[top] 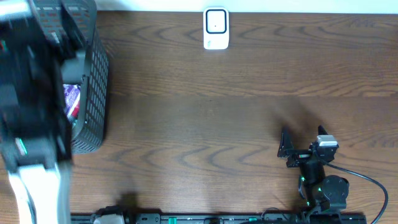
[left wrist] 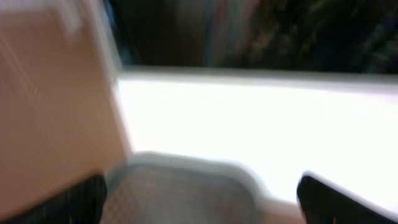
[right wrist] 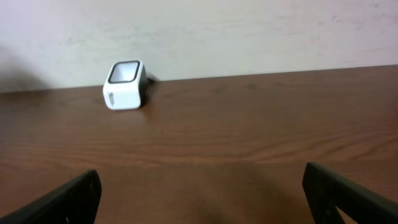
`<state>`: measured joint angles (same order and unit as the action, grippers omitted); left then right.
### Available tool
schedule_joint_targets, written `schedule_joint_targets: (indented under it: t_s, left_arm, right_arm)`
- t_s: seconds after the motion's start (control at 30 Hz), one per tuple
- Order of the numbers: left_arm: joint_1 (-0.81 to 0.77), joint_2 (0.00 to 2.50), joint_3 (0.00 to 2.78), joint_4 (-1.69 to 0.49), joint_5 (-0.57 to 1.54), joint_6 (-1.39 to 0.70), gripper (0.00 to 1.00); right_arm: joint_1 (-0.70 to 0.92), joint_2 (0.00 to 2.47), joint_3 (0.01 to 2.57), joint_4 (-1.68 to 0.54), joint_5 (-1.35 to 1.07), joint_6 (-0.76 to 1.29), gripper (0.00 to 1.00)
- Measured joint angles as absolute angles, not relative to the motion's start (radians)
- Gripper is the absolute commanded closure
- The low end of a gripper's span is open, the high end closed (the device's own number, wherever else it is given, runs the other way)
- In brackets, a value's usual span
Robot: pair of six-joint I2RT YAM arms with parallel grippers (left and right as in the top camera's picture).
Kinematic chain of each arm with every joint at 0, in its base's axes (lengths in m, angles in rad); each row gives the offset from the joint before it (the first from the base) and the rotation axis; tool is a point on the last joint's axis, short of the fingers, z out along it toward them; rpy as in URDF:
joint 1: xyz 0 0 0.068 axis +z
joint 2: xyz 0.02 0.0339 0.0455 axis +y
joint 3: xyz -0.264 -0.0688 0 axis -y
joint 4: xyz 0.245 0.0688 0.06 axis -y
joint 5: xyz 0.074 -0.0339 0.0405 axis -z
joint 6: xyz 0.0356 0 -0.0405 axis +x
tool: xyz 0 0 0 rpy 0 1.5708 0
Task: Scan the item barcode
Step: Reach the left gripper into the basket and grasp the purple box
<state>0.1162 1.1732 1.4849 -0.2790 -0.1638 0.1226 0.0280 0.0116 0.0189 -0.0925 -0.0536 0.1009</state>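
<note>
Left arm (top: 28,93) across basket (top: 94,81) rim

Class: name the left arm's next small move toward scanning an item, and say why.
Probably lower the open left gripper into the basket toward the purple-and-red item: the gripper looks empty, its arm hangs over the basket, and the scanner stands at the table's far edge.

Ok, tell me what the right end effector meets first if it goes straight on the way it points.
Bare table lies ahead of the right end effector, then probably the wall. The white scanner sits left of that line; depth is unclear.
</note>
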Motion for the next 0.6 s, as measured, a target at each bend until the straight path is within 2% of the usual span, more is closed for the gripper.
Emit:
schedule_joint_targets:
  t_s: [0.1,0.2,0.4,0.6]
  left_arm:
    - [0.213,1.425,1.752,-0.534,-0.207,0.125,0.02]
    - [0.293,1.608,1.897,-0.673,-0.232,0.125,0.02]
    - [0.382,1.754,1.930,-0.951,-0.254,0.133,0.02]
    - [0.429,1.781,1.904,-1.058,-0.258,0.250,0.02]
  right_arm:
    - [0.028,0.012,0.019,-0.092,-0.054,0.101,0.01]
    - [0.028,0.012,0.019,-0.092,-0.054,0.101,0.01]
    - [0.028,0.012,0.019,-0.092,-0.054,0.101,0.01]
    - [0.028,0.012,0.019,-0.092,-0.054,0.101,0.01]
